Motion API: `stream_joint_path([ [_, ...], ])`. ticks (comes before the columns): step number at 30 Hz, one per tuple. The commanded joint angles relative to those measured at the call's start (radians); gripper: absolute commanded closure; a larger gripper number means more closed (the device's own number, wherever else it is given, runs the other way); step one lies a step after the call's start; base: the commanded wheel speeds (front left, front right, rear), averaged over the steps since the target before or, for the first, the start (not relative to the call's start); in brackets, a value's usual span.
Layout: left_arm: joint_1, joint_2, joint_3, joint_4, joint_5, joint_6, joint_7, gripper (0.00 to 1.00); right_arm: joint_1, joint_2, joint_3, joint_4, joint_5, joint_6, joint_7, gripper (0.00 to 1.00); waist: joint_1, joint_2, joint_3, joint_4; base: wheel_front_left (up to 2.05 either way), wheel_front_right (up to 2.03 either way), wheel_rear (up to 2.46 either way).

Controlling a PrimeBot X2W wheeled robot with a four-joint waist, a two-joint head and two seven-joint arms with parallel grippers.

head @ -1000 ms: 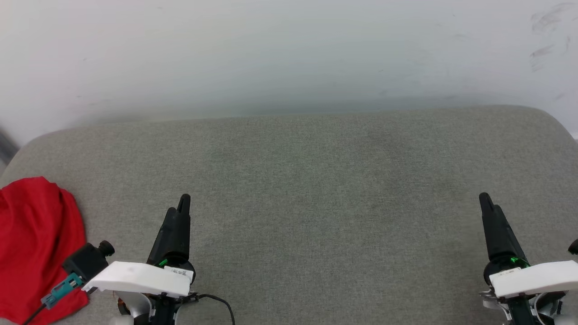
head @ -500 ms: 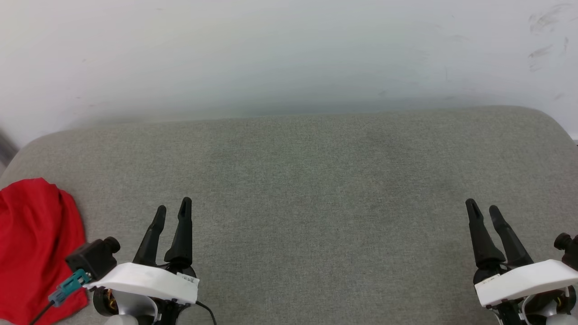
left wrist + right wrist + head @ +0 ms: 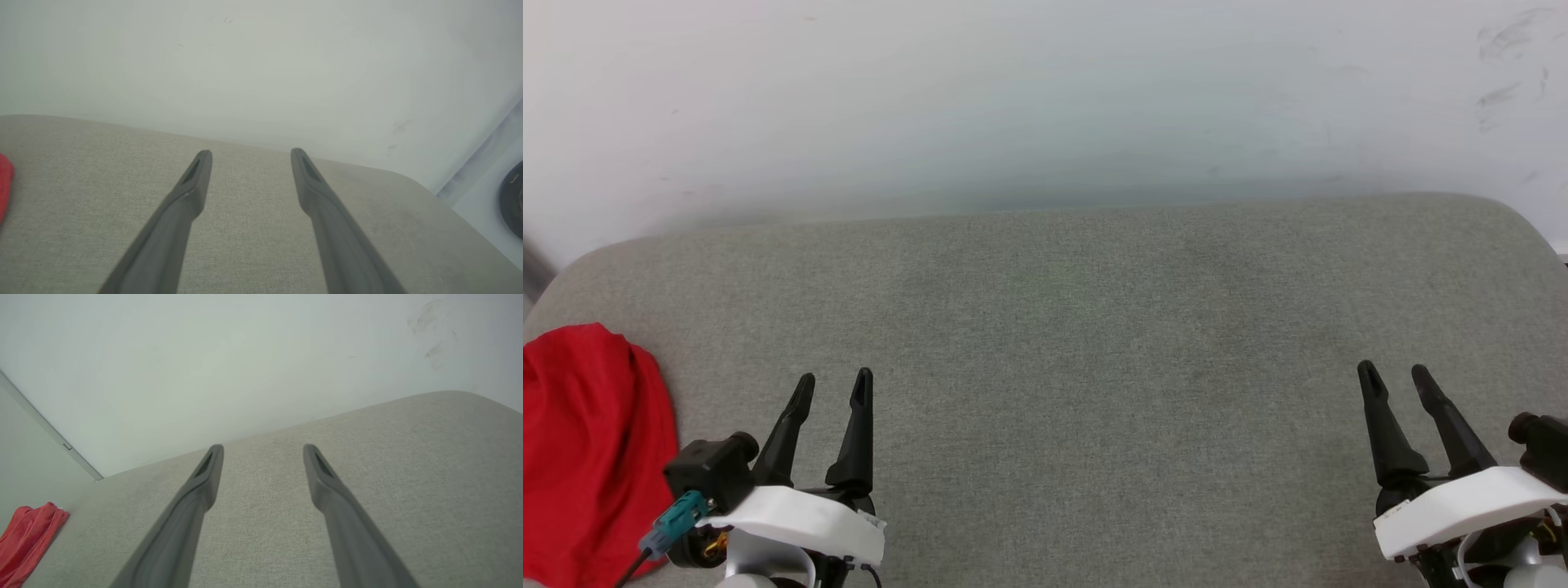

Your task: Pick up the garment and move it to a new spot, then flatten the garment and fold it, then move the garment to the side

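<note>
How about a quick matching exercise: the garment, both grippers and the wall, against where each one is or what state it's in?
Things:
1. garment
2. left gripper
3. right gripper
4. wall

Places and states:
A. white and scuffed, behind the cushion
B. open, over the cushion's right end
C. red, bunched at the cushion's left edge
D. open, beside the garment

Pairs: 1-C, 2-D, 3-B, 4-A

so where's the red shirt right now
In the head view the garment lies bunched at the left edge of the grey cushion, to the left of the open left end effector; nothing holds it.
</note>
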Motion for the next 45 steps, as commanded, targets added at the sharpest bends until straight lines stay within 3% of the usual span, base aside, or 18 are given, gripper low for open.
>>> stream_joint_path([
  [1,0.000,0.008,-0.001,-0.007,0.024,0.002,-0.008,0.00,-0.003,-0.009,-0.001,-0.014,-0.026,0.000,0.001,0.00,0.0000,0.0000,0.000,0.000,0.00,0.00,0.00],
  [25,0.010,0.019,-0.012,0.031,0.264,0.030,-0.070,0.00,0.003,0.008,-0.005,-0.033,-0.223,0.000,0.002,0.00,0.0000,0.0000,-0.003,-0.002,0.00,0.00,0.00],
  [45,0.002,-0.007,0.007,0.077,0.321,0.012,-0.108,0.00,0.006,0.027,-0.009,-0.037,-0.329,0.000,-0.016,0.00,0.0000,0.0000,-0.004,-0.007,0.00,0.00,0.00],
])
